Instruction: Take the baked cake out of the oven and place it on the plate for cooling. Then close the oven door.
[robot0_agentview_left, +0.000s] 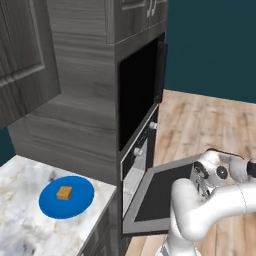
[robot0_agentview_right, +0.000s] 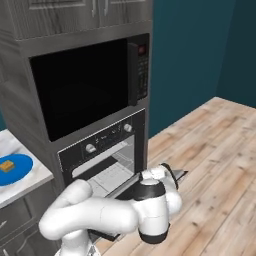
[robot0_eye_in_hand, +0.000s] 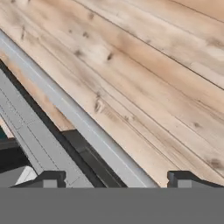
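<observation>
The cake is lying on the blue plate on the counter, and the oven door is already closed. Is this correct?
One part is wrong: the oven door is not closed. It hangs folded down and open, as the left base view shows. The cake does lie on the blue plate on the counter.

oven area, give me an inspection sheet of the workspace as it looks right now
surface: marble counter left of the oven, carrying the plate
job's things: baked cake sits on the blue plate; oven cavity open; oven door dropped down, not yet closed
clutter: nothing seen
grippers: gripper at the door's outer edge, its fingers standing apart on either side of the silver bar handle, no contact visible
cables: nothing seen
surroundings: microwave above with its black door shut, grey wood cabinets, wood plank floor, teal wall
</observation>
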